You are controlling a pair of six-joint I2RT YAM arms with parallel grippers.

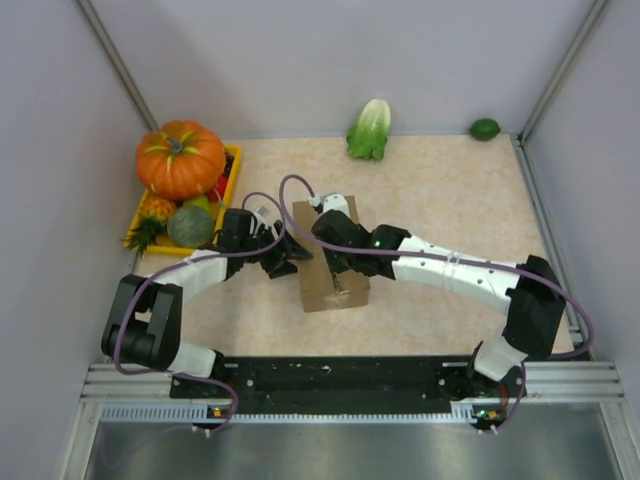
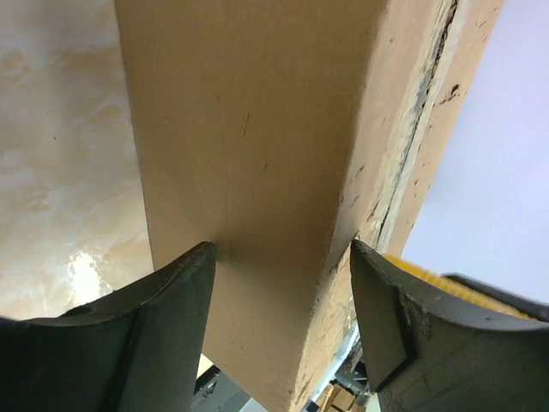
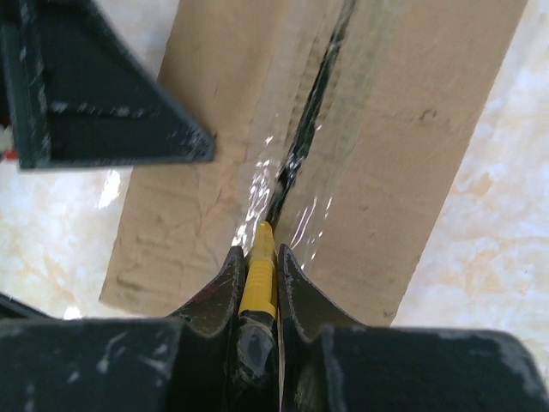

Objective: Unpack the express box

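The express box [image 1: 340,290] is a brown cardboard box standing mid-table. My left gripper [image 1: 288,255] is at its left side. In the left wrist view the left gripper [image 2: 279,249] is closing across a corner edge of the box [image 2: 257,129], with both fingertips touching cardboard. My right gripper [image 1: 335,262] is over the box top. In the right wrist view the right gripper [image 3: 262,251] is shut on a yellow-tipped cutter [image 3: 260,275]. The cutter's tip sits in the taped centre seam [image 3: 309,112] of the box [image 3: 403,129]. Beyond the tip the seam shows as a dark gap.
A yellow tray [image 1: 232,165] at the back left holds a pumpkin [image 1: 180,158], a pineapple [image 1: 150,220] and a green melon [image 1: 190,225]. A cabbage [image 1: 370,130] and a lime [image 1: 485,128] lie by the back wall. Walls close in both sides.
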